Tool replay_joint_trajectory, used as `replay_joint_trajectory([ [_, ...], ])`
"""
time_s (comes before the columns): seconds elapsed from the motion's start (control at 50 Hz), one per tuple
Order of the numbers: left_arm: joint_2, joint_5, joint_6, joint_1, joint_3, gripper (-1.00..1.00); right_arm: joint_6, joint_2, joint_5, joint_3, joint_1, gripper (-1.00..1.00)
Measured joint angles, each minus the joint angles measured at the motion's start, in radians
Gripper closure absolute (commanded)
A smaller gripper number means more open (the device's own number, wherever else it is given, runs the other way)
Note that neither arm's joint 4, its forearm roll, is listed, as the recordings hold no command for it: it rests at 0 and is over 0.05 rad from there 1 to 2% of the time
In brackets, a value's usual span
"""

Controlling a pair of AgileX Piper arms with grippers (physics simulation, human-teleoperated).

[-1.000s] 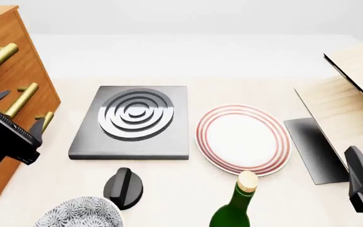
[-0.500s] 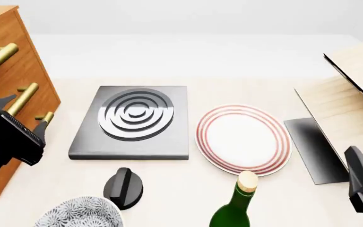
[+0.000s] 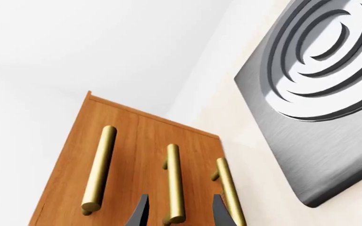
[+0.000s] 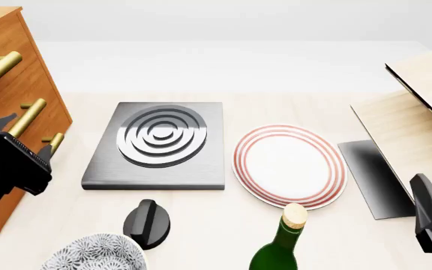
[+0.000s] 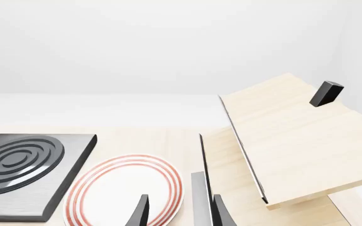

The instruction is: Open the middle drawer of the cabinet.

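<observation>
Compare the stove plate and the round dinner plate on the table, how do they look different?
The stove plate is a square, dark grey metal slab with raised concentric rings; the dinner plate is round and white with thin red rings near its rim. The stove plate is thicker, with visible side walls, while the dinner plate is thin and shallow. The stove plate lies nearer the cabinet; the dinner plate lies nearer the pale wooden box. Both rest flat on the table and carry nothing.

From where I stand, nothing here can be read: no words, labels, brand marks or numbers show on anything in view. The cabinet has bare wood fronts, and the bottle out in front of the dinner plate, on the near side of the table, shows plain green glass with no label facing this way.
</observation>
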Motion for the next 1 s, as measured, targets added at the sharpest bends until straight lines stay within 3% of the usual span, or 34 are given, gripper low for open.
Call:
replay_joint_trajectory([
  [1.0,0.223,-0.146,-0.010,0.115,-0.048,-1.00,0.000,0.000,0.000,0.000,0.000,-1.00],
])
